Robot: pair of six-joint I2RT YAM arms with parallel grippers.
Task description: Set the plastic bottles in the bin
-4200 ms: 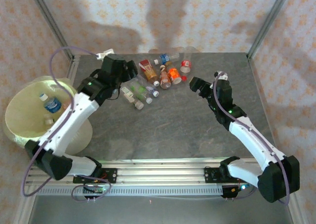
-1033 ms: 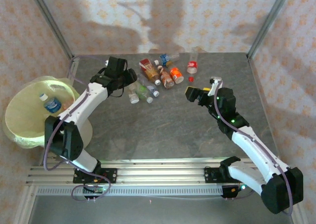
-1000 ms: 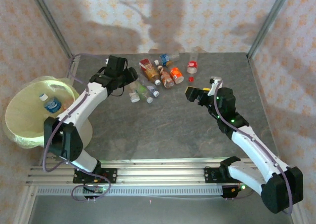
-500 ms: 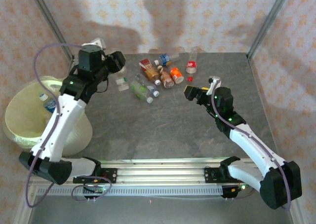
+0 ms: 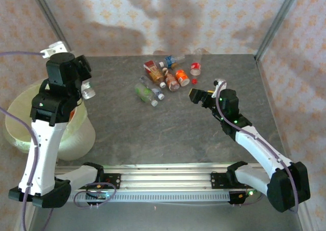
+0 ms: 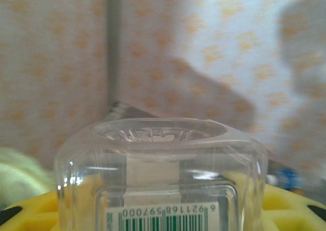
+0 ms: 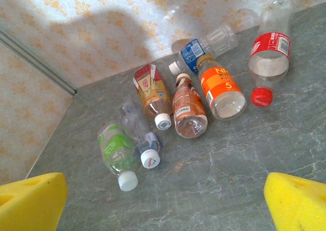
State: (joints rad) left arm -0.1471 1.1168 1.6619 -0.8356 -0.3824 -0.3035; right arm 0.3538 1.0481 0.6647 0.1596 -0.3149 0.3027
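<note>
At the bin [image 5: 14,132] rim, the upright left gripper [image 5: 81,81] clamps a bottle [image 5: 88,92]; the right gripper [image 5: 196,95] gapes over open table [image 5: 168,134].

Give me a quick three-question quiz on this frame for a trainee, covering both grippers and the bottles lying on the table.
1. True or false: the left gripper is closed on a clear bottle.
2. How many bottles lie on the table in the right wrist view? A) four B) seven C) eleven
3. Fill in: the right gripper holds nothing; its jaws stand ____.
Key: 1 true; 2 B; 3 open.
</note>
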